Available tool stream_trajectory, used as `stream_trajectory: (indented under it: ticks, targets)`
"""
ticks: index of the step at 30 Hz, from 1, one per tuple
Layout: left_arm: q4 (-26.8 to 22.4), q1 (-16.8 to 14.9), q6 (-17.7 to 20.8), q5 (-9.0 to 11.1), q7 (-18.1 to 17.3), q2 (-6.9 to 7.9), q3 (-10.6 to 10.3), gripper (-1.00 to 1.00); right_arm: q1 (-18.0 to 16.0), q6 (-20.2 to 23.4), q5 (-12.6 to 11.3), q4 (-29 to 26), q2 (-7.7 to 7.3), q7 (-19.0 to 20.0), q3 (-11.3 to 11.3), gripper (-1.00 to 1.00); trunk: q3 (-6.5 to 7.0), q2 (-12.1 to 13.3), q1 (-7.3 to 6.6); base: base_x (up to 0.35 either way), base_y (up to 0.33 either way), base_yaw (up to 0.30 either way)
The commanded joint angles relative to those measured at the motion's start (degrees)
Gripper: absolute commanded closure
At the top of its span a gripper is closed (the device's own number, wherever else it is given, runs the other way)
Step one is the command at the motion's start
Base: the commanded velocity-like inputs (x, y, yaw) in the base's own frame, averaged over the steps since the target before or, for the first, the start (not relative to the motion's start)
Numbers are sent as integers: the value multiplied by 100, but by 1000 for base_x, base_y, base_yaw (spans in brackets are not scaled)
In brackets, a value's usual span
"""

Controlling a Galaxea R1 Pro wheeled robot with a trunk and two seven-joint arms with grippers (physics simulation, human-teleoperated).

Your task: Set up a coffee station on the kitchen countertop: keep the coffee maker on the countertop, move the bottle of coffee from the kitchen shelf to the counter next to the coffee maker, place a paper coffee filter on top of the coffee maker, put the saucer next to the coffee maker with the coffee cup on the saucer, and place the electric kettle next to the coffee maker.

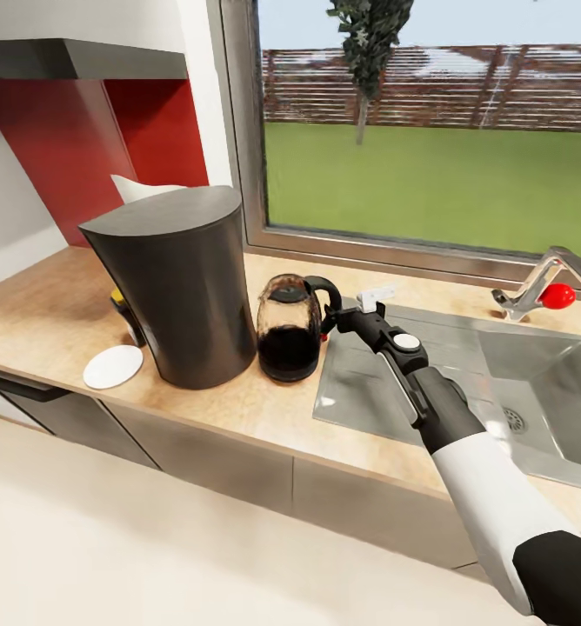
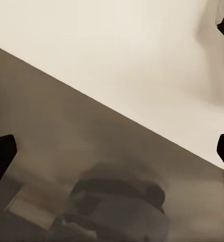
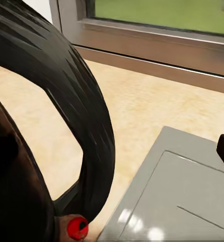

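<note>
Head view: right end effector (image 1: 341,319) sits at the electric kettle (image 1: 288,328) handle's right side, grip state unclear.

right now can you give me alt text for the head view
The right gripper reaches the handle of the electric kettle, which stands beside the coffee maker on the kitchen countertop. A saucer lies at the machine's other side.
</note>
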Motion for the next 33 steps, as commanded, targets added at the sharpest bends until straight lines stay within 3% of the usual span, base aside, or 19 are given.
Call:
stream_trajectory:
  ticks: [1, 9, 26, 29, 33]
  targets:
    - [-5, 2, -13, 7, 4, -1, 42, -100, -3, 26, -42, -8, -6, -4, 10, -100, -5, -5, 1, -16, 0, 0]
    - [-5, 2, -9, 7, 10, -3, 47, -100, -2, 27, -40, 20, -6, -4, 10, -100, -5, -5, 1, -62, 0, 0]
    - [-21, -14, -19, 0, 11, 22, 49, -100, 338, 18, -31, 50, -9, -4, 10, -100, -5, -5, 1, -284, 0, 0]
    - [-50, -58, -46, -2, 8, 28, 50, -100, 457, 18, -29, 48, -13, -4, 10, -100, -5, -5, 1, -25, 0, 0]
    - [-189, -387, -50, -2, 0, 61, 43, -100, 612, 16, -29, 15, -14, -4, 10, -100, -5, -5, 1, -3, 0, 0]
